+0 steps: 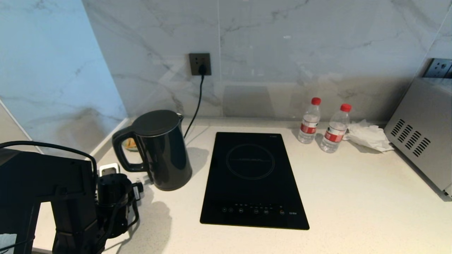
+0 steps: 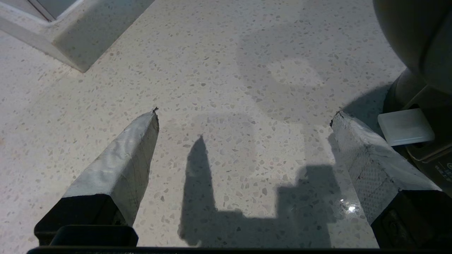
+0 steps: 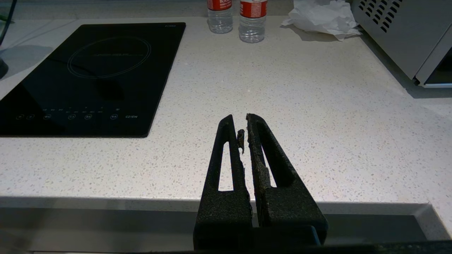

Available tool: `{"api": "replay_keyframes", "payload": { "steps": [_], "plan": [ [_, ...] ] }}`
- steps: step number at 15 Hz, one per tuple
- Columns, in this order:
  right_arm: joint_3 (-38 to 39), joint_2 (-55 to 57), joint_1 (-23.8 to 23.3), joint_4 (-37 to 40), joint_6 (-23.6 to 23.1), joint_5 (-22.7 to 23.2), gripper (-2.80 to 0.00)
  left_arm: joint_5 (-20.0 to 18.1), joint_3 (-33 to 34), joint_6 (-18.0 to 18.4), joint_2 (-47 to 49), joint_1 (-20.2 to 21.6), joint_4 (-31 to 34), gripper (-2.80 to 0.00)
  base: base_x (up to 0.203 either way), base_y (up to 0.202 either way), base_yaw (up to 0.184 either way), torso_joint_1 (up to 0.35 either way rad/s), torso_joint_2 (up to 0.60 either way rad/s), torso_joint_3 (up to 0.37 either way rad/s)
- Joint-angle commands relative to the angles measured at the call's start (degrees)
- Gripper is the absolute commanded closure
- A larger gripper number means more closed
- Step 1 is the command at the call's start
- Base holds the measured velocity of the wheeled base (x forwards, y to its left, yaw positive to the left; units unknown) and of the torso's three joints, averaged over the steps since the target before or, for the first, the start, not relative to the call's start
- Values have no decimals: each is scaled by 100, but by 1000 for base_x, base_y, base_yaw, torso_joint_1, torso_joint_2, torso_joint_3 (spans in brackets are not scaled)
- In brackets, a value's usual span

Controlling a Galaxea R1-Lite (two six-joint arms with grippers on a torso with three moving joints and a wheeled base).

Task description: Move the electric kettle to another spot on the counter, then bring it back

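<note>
Your left gripper (image 2: 243, 116) hung wide open, empty, beside the upright electric kettle (image 1: 160, 150), whose handle faced it.

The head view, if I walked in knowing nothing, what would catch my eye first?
Probably the electric kettle, glossy black, standing near the counter's back left corner with its handle toward the robot's left arm. Next, the black glass hob beside it in the middle. The left gripper hangs over bare counter by the kettle, fingers spread wide and holding nothing.
</note>
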Motion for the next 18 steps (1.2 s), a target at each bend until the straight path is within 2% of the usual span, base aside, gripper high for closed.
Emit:
{"api": "replay_keyframes", "payload": {
  "steps": [1, 4, 13, 18],
  "plan": [
    [-1, 0, 0, -2, -2, 0, 0, 28, 15, -10, -52, -35, -51, -280, 0, 0, 0, 0, 0, 0],
    [-1, 0, 0, -2, -2, 0, 0, 167, -21, -43, -52, -44, -51, -280, 0, 0, 0, 0, 0, 0],
    [-1, 0, 0, -2, -2, 0, 0, 203, 67, -157, -158, -257, -51, -280, 0, 0, 0, 0, 0, 0],
    [4, 0, 0, -2, -2, 0, 0, 507, -3, -157, -34, -528, -51, -280, 0, 0, 0, 0, 0, 0]
  ]
}}
